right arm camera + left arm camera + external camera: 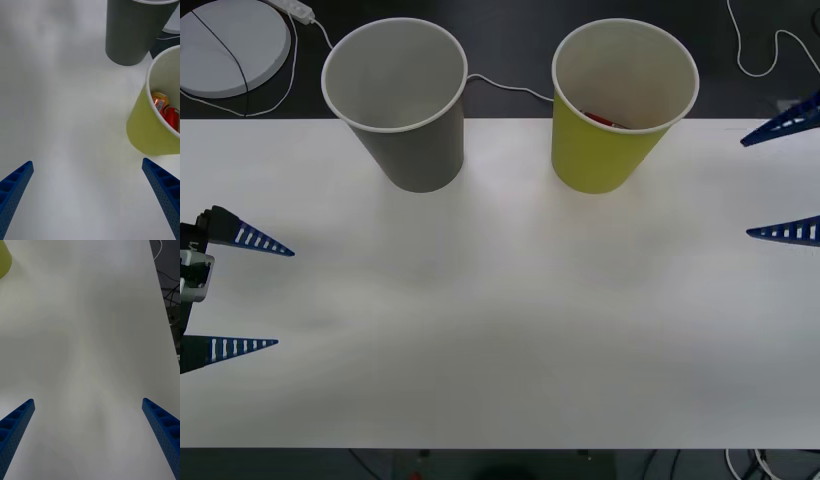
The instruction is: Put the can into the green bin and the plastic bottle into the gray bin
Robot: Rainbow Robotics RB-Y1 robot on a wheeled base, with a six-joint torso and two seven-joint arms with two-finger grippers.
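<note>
Left claw [265, 295] and right claw [790, 180] gape, flanking table [510, 330].

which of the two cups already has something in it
The green bin, on the robot's right of the gray bin: the can lies inside it.

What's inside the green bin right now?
The can lies in the green bin, red side showing. The bin's wall hides the rest of its floor, but an orange item can be seen beside the can.

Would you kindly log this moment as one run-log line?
can: inside green bin | gray bin: upright | left end effector: open, table's left edge | right end effector: open, right edge
</note>
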